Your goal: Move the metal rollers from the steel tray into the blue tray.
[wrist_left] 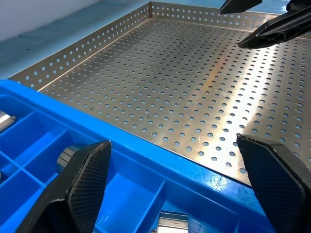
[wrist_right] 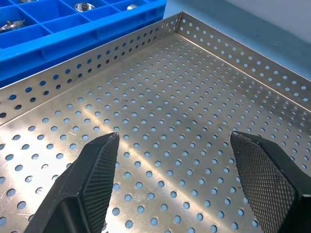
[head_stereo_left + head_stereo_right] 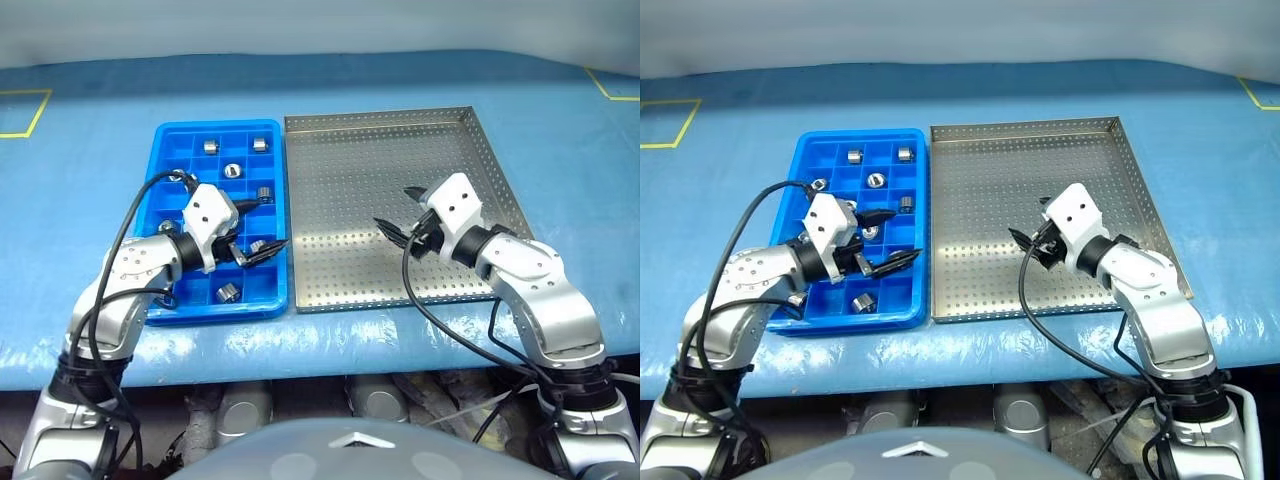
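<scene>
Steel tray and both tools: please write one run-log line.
steel tray: no rollers seen | metal rollers: in blue tray | left tool: open | right tool: open

1. This looks like a lab or workshop for testing robots.
2. A long table [image 3: 560, 110] has a blue cover with yellow tape marks [image 3: 25, 115].
3. On it sit a blue tray [image 3: 165, 140] and a steel tray [image 3: 380, 118] for sorting small metal rollers [image 3: 232, 171].
</scene>
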Motion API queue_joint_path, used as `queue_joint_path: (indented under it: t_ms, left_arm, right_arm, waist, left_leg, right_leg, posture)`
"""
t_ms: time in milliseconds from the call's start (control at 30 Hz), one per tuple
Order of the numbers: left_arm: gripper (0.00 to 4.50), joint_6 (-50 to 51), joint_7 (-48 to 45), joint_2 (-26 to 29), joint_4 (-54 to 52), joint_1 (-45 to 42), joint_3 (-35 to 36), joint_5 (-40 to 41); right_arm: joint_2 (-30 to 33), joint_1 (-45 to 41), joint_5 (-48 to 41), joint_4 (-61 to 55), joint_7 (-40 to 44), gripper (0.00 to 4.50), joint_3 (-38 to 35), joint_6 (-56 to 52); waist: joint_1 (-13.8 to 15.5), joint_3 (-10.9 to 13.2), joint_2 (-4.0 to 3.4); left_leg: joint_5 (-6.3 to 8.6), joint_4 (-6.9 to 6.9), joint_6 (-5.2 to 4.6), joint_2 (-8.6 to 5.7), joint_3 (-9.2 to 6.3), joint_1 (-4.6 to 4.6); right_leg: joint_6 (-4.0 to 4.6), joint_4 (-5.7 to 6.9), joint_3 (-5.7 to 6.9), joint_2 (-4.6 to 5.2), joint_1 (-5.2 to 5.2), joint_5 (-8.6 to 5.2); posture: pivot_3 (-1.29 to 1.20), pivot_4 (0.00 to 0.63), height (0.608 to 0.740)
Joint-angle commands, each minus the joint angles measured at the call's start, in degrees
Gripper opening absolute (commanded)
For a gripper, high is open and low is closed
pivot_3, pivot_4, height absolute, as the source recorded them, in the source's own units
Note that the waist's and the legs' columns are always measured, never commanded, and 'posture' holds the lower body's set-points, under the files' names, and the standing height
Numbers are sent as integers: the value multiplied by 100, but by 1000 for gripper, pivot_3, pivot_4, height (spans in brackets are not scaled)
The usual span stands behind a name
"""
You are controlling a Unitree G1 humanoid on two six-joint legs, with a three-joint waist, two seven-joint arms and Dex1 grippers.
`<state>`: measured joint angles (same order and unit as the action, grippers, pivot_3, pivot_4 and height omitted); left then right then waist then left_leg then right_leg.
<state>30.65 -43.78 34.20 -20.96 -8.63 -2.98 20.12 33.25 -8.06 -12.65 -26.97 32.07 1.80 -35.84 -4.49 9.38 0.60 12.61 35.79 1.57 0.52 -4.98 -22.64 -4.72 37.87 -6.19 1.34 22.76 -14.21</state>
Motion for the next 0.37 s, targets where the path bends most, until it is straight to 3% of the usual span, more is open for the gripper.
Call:
queue_joint_path:
  t_ms: [33, 367]
  left_arm:
    - [4500, -122, -15, 12, -79, -80, -29, -40]
    - [4500, -91, 0, 33, -114, -71, -58, -35]
  right_arm:
    - [-20, -6, -21, -167, -49, 3828, -66, 8]
    - [-64, -57, 25, -120, -72, 3828, 37, 66]
  waist:
    - [0, 0, 0]
    - [-1, 0, 0]
  left_leg:
    - [0, 0, 0, 0, 0, 0]
    - [0, 0, 0, 0, 0, 0]
  right_leg:
    - [-1, 0, 0, 0, 0, 0]
    - [-1, 0, 0, 0, 0, -1]
  posture:
    - [-57, 150, 740]
    - [-55, 150, 740]
